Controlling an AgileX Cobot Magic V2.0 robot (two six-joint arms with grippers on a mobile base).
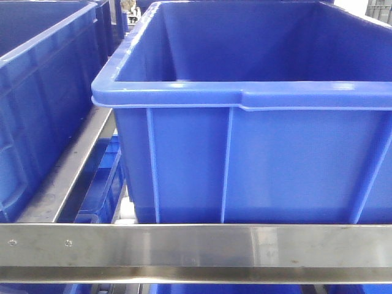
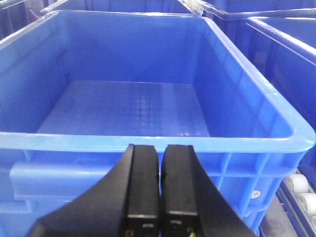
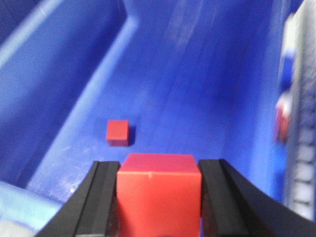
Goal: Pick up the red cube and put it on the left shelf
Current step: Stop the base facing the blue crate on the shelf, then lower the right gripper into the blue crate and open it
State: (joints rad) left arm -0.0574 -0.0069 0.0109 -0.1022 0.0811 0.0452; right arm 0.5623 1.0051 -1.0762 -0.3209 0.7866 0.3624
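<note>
Right wrist only: cube in R-tool

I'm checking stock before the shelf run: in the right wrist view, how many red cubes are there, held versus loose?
held red cube, in the jaws of the right gripper: 1
loose red cube, on the blue bin floor: 1
Total: 2
A blurred red patch at the right edge is too unclear to count.
</note>
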